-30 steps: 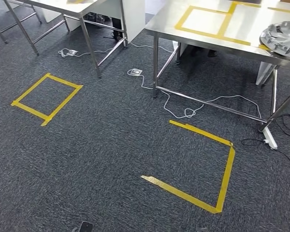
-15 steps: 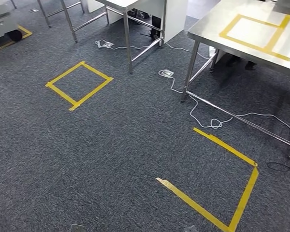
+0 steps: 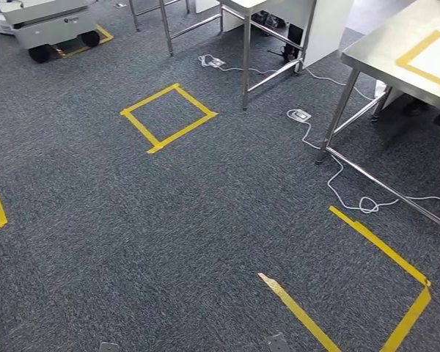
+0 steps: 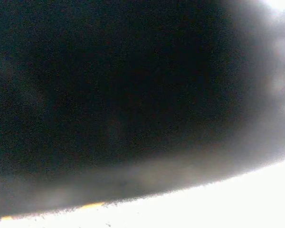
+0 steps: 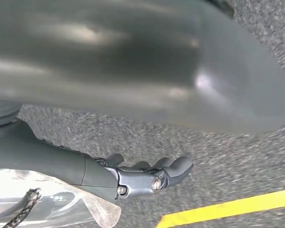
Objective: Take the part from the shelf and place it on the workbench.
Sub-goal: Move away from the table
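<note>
From the head view, dark grey carpet spreads below, with a yellow tape square and the steel-legged workbench off to the right; the shelf and the part are nowhere I can see. The robot would do well to turn steadily until the shelf comes up. The left wrist view is dark blur, so I cannot tell that hand's state. In the right wrist view the right hand hangs over carpet, fingers extended, holding nothing.

Your right hand hangs over grey carpet, fingers stretched out and gripping nothing. A yellow tape line runs on the carpet just beyond the fingertips.
</note>
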Controlling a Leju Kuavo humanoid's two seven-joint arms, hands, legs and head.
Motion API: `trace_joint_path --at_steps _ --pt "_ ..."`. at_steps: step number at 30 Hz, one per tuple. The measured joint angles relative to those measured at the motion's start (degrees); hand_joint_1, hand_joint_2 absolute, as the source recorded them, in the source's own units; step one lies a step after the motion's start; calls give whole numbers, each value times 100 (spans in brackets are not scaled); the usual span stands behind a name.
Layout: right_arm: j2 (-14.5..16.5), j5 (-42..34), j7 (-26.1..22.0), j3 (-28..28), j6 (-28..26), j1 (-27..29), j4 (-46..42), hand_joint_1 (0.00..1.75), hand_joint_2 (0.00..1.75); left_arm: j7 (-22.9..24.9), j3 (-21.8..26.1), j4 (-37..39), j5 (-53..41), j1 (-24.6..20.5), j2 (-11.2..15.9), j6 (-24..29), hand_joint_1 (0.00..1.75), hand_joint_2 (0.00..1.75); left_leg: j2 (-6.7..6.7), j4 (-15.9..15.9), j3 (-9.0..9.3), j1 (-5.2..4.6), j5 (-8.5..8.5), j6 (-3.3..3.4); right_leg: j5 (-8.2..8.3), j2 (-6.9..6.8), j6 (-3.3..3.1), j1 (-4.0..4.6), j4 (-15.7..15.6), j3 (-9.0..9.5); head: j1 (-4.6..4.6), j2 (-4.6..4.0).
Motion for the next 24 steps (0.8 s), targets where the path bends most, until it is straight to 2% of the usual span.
trace_joint_path --at_steps 1,2,3,4,5,7,8,9,10,11,12,13,14,15,16,17,18,20,21,22,24 --pt "7 -1 -3 0 0 -3 2 0 0 3 0 0 -3 -16 6 -1 0 0 110 -282 143 -20 72 33 -20 -60 28 18 4 13 0 1" --pt "10 -1 -5 0 1 -7 4 0 0 6 0 0 -5 -28 9 -2 0 0 181 -437 210 -42 81 66 -38 -122 58 36 6 25 2 1" --pt "12 -1 -7 0 2 -13 7 0 0 11 0 0 -5 -32 9 -4 0 0 178 -474 209 -61 52 97 -52 -183 86 53 5 34 2 0" --pt "14 2 -8 1 3 -23 8 0 0 15 0 0 -5 -27 9 -8 0 0 113 -479 195 -55 55 133 -62 -246 113 55 -3 53 4 0" --pt "15 5 -8 4 4 -34 9 0 0 20 0 0 -4 -14 9 -11 0 0 50 -493 191 -45 65 165 -94 -207 148 50 15 54 7 -1" --pt "20 14 -11 18 7 -48 9 0 0 28 2 0 1 -12 15 -14 0 0 -77 -521 194 -16 92 236 -303 92 207 25 310 -77 32 0" --pt "21 16 -10 24 8 -44 9 0 0 31 3 0 2 -22 18 -14 0 0 -146 -527 188 -7 101 263 -486 290 225 13 653 -245 47 -1" --pt "22 18 -9 29 9 -37 9 0 0 33 4 0 2 -35 20 -14 0 0 -222 -525 180 -9 105 283 -672 409 229 7 1069 -451 59 -1" --pt "22 18 -6 31 10 -29 9 0 0 35 4 0 -1 -41 19 -14 0 0 -302 -524 174 -13 107 293 -806 460 229 8 1455 -654 60 -1" --pt "22 18 -4 32 11 -26 9 0 0 39 4 0 -2 -38 18 -15 0 0 -386 -522 174 -19 108 296 -830 479 224 9 1682 -793 62 -1" --pt "22 18 -4 32 11 -25 9 0 0 43 4 0 -3 -32 18 -15 0 0 -469 -521 179 -23 108 297 -732 489 214 11 1683 -832 62 -1" --pt "22 20 -4 33 11 -27 9 0 0 48 4 0 -4 -28 18 -15 0 0 -556 -519 187 -26 108 296 -528 515 196 11 1450 -761 62 -1" --pt "22 23 -4 34 12 -30 9 0 0 51 4 0 -4 -29 17 -18 0 0 -645 -517 196 -27 107 293 -270 594 171 10 1058 -609 63 -1" --pt "22 27 -1 36 12 -34 9 0 0 53 4 0 -5 -33 15 -25 0 0 -723 -512 199 -34 104 282 -79 732 142 4 666 -450 60 -1" --pt "22 34 3 38 12 -40 9 0 0 57 4 0 -5 -40 15 -35 0 0 -798 -503 191 -36 103 262 39 856 121 -5 334 -310 61 -1" --pt "22 44 15 41 14 -49 9 0 0 64 4 0 -8 -42 15 -50 0 0 -861 -498 172 -29 110 231 79 951 104 -5 147 -220 58 -1" --pt "22 54 38 47 16 -60 9 0 0 81 4 0 -16 -40 16 -68 0 0 -919 -497 146 -17 124 190 59 979 91 -2 86 -183 57 -1" --pt "37 82 100 73 21 -90 11 0 0 139 5 0 -41 -18 41 -105 0 0 -999 -497 107 5 141 110 79 864 51 -3 36 -138 59 -1" --pt "47 98 127 93 21 -108 12 0 0 173 5 0 -56 -10 53 -126 0 0 -923 -442 80 1 98 74 95 794 16 -13 5 -117 44 -1" --pt "60 118 147 114 21 -126 13 0 0 200 6 0 -66 -12 65 -143 0 0 -783 -284 7 -6 -6 39 108 708 -16 -25 -28 -94 20 -1" --pt "73 145 170 146 21 -148 13 0 0 231 6 0 -85 -39 67 -171 0 0 -436 388 -312 3 -361 -31 100 519 -60 -27 -59 -60 -23 0"
